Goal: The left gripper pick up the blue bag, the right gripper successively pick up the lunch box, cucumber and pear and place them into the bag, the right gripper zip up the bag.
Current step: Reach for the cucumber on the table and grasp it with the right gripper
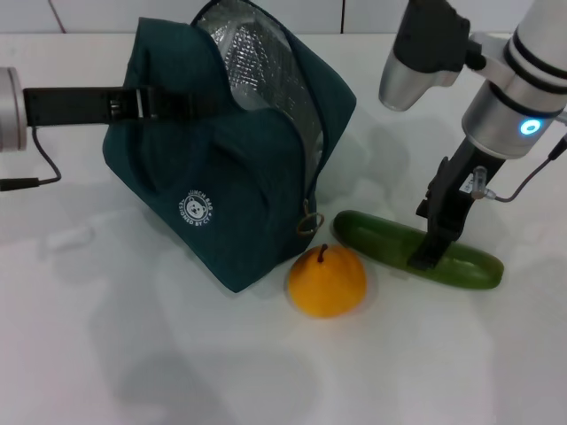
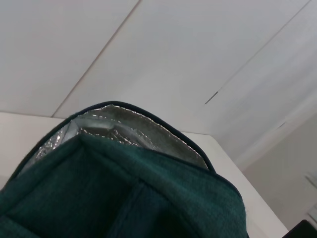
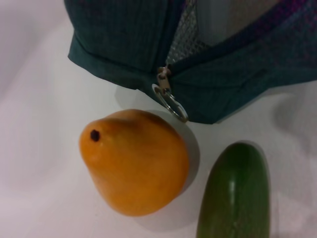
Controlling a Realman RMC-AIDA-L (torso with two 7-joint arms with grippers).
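The blue bag (image 1: 221, 177) stands tilted on the white table, its mouth open and its silver lining (image 1: 266, 62) showing. My left gripper (image 1: 159, 101) reaches in from the left and is shut on the bag's top edge; the left wrist view shows the bag's fabric (image 2: 124, 198) and lining up close. The pear (image 1: 326, 281) lies just in front of the bag, near the ring-pull zipper (image 1: 308, 221). To its right lies the cucumber (image 1: 416, 251), and my right gripper (image 1: 429, 250) is down on its middle. In the right wrist view, the pear (image 3: 136, 166), cucumber (image 3: 235, 193) and zipper ring (image 3: 171, 101) show. The lunch box is hidden.
A black cable (image 1: 40, 168) runs across the table at the far left, under my left arm's silver wrist (image 1: 7, 97). A thin wire (image 1: 532, 177) hangs off my right arm. White table surface spreads in front of the pear and the bag.
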